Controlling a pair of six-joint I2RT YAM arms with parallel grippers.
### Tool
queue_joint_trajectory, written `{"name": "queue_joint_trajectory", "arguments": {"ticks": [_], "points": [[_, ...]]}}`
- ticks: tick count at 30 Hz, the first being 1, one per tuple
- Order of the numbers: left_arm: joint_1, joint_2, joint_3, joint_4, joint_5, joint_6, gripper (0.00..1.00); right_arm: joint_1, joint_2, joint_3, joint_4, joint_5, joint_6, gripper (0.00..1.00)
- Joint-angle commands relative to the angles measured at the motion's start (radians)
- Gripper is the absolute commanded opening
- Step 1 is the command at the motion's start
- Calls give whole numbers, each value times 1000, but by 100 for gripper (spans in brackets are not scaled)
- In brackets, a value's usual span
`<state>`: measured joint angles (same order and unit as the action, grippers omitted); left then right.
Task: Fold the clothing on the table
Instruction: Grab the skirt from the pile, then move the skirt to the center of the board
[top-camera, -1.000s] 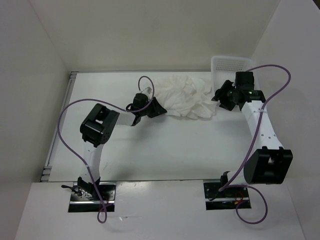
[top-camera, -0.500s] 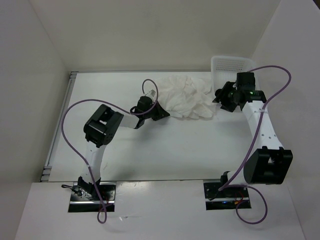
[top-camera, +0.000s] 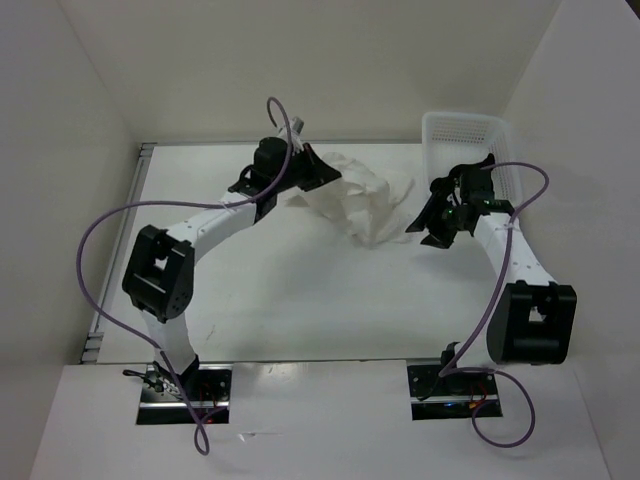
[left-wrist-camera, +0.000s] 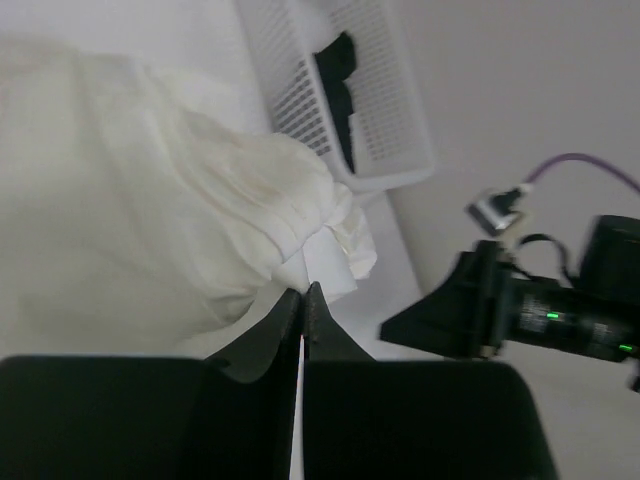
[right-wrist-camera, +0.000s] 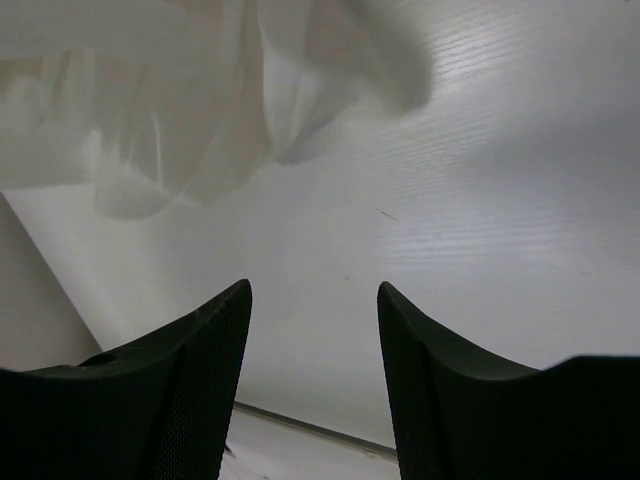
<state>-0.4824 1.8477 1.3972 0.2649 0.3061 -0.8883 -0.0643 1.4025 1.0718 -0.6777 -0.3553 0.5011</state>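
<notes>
The clothing (top-camera: 362, 196) is a crumpled white garment on the table (top-camera: 300, 290) near its far edge. My left gripper (top-camera: 322, 174) is at the garment's upper left edge. In the left wrist view the left gripper (left-wrist-camera: 302, 292) has its jaws pressed together, pinching a fold of the clothing (left-wrist-camera: 150, 200), which hangs in folds beyond the tips. My right gripper (top-camera: 424, 222) is just right of the garment, open. In the right wrist view the right gripper (right-wrist-camera: 313, 285) holds nothing, with bare table (right-wrist-camera: 480, 200) under it and the clothing (right-wrist-camera: 200, 100) ahead.
A white mesh basket (top-camera: 465, 140) stands at the far right corner. A black item (left-wrist-camera: 340, 70) lies inside the basket (left-wrist-camera: 390, 120). White walls close in the table on the left, back and right. The right arm (left-wrist-camera: 520, 310) shows in the left wrist view.
The left gripper closed on the garment's left edge and rose almost straight up, lifting the cloth with it. The right gripper dropped a little toward the near side and stayed open.
</notes>
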Motion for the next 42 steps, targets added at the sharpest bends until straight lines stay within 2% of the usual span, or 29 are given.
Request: {"name": "queue_joint_trajectory", "arguments": {"ticks": [1,4,7,8,10,13,15,18,20,21,22,25,26,29,33,40,42], "points": [[2,-59,97,-107,86,34,0,15,16,-7,116,-97,5,59],[2,-84,247,-218,108,61,0,35,39,11,139,-106,14,59],[-7,-65,409,-326,67,98,0,35,61,30,148,-125,14,59],[8,-42,452,-367,133,98,0,35,61,30,148,-125,14,59],[8,-30,550,-395,151,110,0,44,61,39,177,-160,25,59],[8,-18,582,-407,142,146,0,44,61,39,191,-172,34,59],[17,14,582,-423,148,117,0,44,70,50,191,-182,34,59],[57,39,508,-345,348,28,0,44,70,71,191,-182,34,59],[45,21,467,-357,308,54,0,44,61,83,182,-146,34,59],[45,10,445,-375,232,95,0,44,61,97,182,-146,34,59],[35,-5,381,-386,217,106,0,32,61,114,173,-136,34,59],[34,-14,258,-386,264,94,0,23,73,151,162,-110,24,60],[47,-24,176,-372,290,94,0,23,84,174,153,-100,24,60],[56,-82,76,-339,337,68,0,23,96,195,153,-90,24,60],[56,-134,69,-403,337,117,0,23,159,195,162,-48,24,60],[74,-134,69,-392,378,107,0,139,288,230,153,169,42,59],[74,-134,85,-403,378,117,0,139,309,231,153,170,51,57]]}}
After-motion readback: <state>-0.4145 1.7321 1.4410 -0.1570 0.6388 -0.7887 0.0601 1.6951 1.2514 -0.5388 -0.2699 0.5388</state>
